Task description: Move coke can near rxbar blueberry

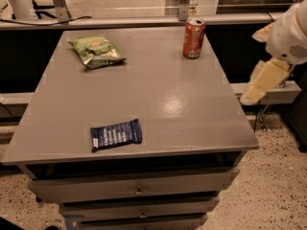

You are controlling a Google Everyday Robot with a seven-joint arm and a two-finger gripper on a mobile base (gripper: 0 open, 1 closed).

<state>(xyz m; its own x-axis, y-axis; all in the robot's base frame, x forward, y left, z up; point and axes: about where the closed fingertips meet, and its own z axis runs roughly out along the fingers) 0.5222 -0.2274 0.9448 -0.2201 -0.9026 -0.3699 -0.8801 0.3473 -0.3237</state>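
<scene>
The coke can (194, 38), red-orange with a silver top, stands upright at the far right of the grey table (158, 99). The rxbar blueberry (116, 133), a flat navy wrapper with white lettering, lies near the table's front edge, left of centre. My gripper (265, 82), cream-coloured below a white arm, hangs off the table's right side, beyond the edge and right of the can, at some distance from it. It holds nothing that I can see.
A green crinkled chip bag (96, 51) lies at the far left of the table. Drawers (139, 190) sit under the tabletop. A rail and a dark cabinet run behind the table. Speckled floor lies to the right.
</scene>
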